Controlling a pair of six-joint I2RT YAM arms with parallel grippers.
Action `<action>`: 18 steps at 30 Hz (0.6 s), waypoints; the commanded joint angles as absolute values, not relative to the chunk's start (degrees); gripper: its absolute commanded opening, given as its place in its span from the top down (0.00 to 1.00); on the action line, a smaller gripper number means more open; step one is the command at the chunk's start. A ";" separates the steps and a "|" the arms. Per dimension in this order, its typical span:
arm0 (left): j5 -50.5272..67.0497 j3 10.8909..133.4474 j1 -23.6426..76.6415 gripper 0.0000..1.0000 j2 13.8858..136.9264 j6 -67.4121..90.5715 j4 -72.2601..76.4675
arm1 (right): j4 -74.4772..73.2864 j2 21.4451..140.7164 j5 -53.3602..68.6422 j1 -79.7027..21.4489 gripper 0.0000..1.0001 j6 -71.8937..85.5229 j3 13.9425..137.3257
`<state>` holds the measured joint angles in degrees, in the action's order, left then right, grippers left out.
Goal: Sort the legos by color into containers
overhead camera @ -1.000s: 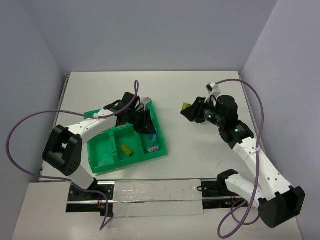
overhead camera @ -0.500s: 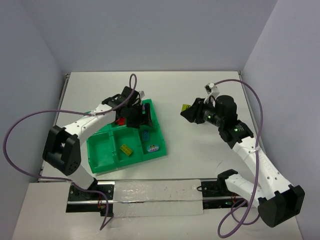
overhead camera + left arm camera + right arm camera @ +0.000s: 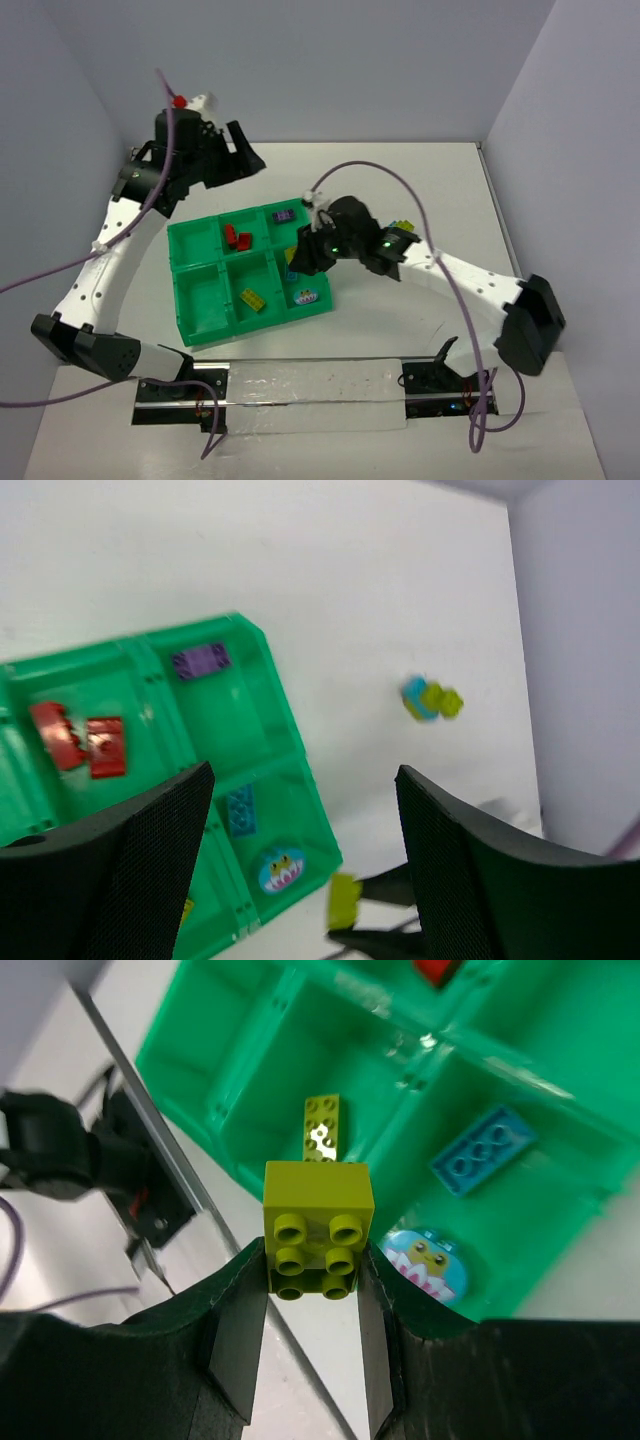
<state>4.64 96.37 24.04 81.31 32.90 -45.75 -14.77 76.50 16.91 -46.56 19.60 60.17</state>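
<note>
Your right fingers (image 3: 235,1330) are squeezed tight on a yellow-green lego (image 3: 318,1200) just over the near side of the green tray (image 3: 203,300), maybe above the box with the other yellow-green lego (image 3: 322,1128), while your left fingers (image 3: 130,860) are spread wide with nothing in them, high over the far left of the desk (image 3: 400,180).
</note>
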 commanded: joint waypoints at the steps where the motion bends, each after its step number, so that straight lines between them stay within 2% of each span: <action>1: 1.73 99.08 18.43 0.18 80.58 34.63 -47.87 | -13.54 84.49 15.38 -52.26 1.00 14.88 68.24; 7: 0.27 97.27 17.15 0.13 78.69 34.80 -47.64 | -13.51 95.54 14.95 -55.35 1.00 14.08 75.78; 10: 0.35 95.80 16.96 0.12 78.40 35.15 -47.73 | -14.32 99.29 14.07 -55.55 0.94 14.68 79.18; 12: 0.35 95.01 16.89 0.12 77.90 35.39 -47.37 | -14.68 101.33 13.60 -55.62 0.78 14.75 80.62; 15: 0.35 93.81 16.87 0.12 77.52 35.25 -46.77 | -14.84 102.47 13.46 -55.63 0.46 14.94 81.88; 18: 0.35 93.86 16.87 0.12 78.14 35.21 -46.88 | -15.79 102.44 12.93 -55.67 0.34 14.73 82.65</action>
